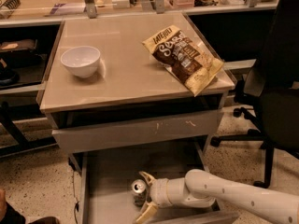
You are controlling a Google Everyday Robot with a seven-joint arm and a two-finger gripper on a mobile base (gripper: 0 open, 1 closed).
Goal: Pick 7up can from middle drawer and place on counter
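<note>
Chip bag [184, 57] on counter [126, 78] reads roughly "LATE JULY"; label on the 7up can [138, 188] not readable. 7up can stands upright on drawer [105, 195] floor; gripper [140, 197] down there, fingers spread wide either side of it, not clamped. White bowl [81, 60] also on counter; speckled floor [37, 190], black chair [275, 92] beside the unit.

Bottom edge chops off the middle drawer [112, 171], so its front left corner doesn't show. The gripper [145, 196] sits by the drawer's front edge, fingers spread, covering the right side of the 7up can [138, 189]. The can's label is too small to read. The arm [243, 200] is cropped at the bottom right, and the chair [280, 97] by the right edge.
</note>
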